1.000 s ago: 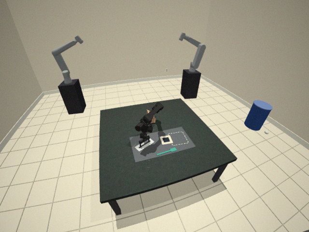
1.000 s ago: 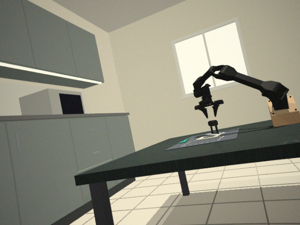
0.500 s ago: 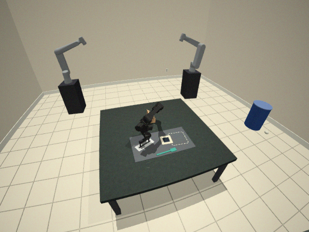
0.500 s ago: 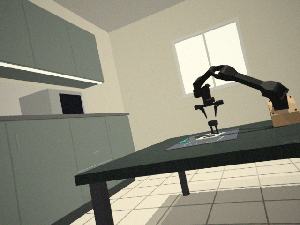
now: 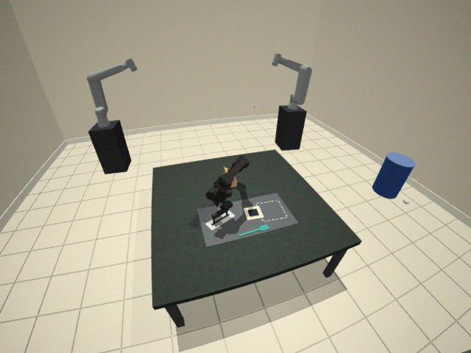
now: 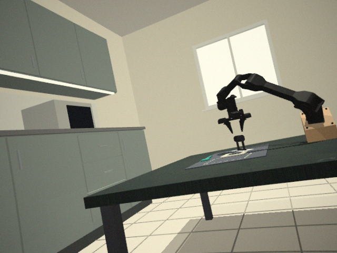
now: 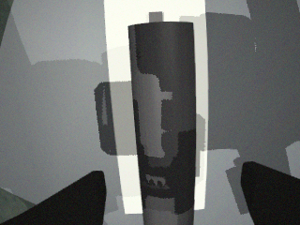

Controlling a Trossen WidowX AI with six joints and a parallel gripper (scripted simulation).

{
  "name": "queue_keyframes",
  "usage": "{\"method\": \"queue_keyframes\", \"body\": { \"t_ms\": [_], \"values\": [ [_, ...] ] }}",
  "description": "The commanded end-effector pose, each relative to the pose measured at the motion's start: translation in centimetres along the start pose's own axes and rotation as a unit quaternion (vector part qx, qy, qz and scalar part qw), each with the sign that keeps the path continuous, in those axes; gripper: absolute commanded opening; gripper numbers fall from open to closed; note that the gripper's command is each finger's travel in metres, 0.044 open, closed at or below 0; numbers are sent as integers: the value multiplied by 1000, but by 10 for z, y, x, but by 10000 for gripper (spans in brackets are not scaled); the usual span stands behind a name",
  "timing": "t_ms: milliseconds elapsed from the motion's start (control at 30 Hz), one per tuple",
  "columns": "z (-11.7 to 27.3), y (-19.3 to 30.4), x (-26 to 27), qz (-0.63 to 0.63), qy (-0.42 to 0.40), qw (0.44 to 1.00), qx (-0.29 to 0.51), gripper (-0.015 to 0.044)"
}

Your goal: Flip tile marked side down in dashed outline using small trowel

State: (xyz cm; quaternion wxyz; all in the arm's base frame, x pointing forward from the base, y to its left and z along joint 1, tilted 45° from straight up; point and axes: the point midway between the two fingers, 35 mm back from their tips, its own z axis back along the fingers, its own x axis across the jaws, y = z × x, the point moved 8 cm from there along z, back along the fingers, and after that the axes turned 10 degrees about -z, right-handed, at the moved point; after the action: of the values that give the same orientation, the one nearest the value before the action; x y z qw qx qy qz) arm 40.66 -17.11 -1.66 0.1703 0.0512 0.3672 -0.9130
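Gripper [image 5: 217, 204] [image 6: 237, 132] [image 7: 174, 178] apart and holding nothing, I should descend straight, centred over the trowel's handle [image 5: 220, 213] [image 6: 239, 138] [image 7: 164, 94], between the worktop's [image 5: 190, 265] [image 6: 168, 182] [image 7: 4, 16] edges, before squeezing evenly

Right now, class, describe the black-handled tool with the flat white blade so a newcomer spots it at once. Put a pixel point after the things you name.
Find the dark green table [image 5: 213, 273] [image 6: 163, 182] [image 7: 7, 208], then its grey mat [image 5: 284, 223] [image 6: 194, 165] [image 7: 58, 37]. At the end away from the dashed outline lies the black-handled tool [image 5: 211, 224] [image 6: 239, 138] [image 7: 164, 103]. Unlike the flat teal spatula [image 5: 252, 231] [image 6: 206, 158], its handle stands raised on posts.
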Motion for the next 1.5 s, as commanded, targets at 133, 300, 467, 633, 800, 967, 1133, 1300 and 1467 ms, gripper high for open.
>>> {"method": "queue_keyframes", "body": {
  "t_ms": [133, 300, 467, 633, 800, 967, 1133, 1300, 1467],
  "values": [
    [-13, 1, 0, 2, -1, 1000, -1, 270],
    [-21, 1, 0, 2, -1, 1000, -1, 270],
    [-29, 1, 0, 2, -1, 1000, -2, 270],
    [-37, 1, 0, 3, -1, 1000, -2, 270],
    [-43, 1, 1, 3, -1, 1000, -2, 270],
    [-43, 1, 1, 3, -1, 1000, -2, 139],
    [-43, 1, 1, 3, -1, 1000, -2, 130],
    [-43, 1, 1, 3, -1, 1000, -2, 130],
    [-43, 1, 1, 3, -1, 1000, -2, 130]
  ]
}}
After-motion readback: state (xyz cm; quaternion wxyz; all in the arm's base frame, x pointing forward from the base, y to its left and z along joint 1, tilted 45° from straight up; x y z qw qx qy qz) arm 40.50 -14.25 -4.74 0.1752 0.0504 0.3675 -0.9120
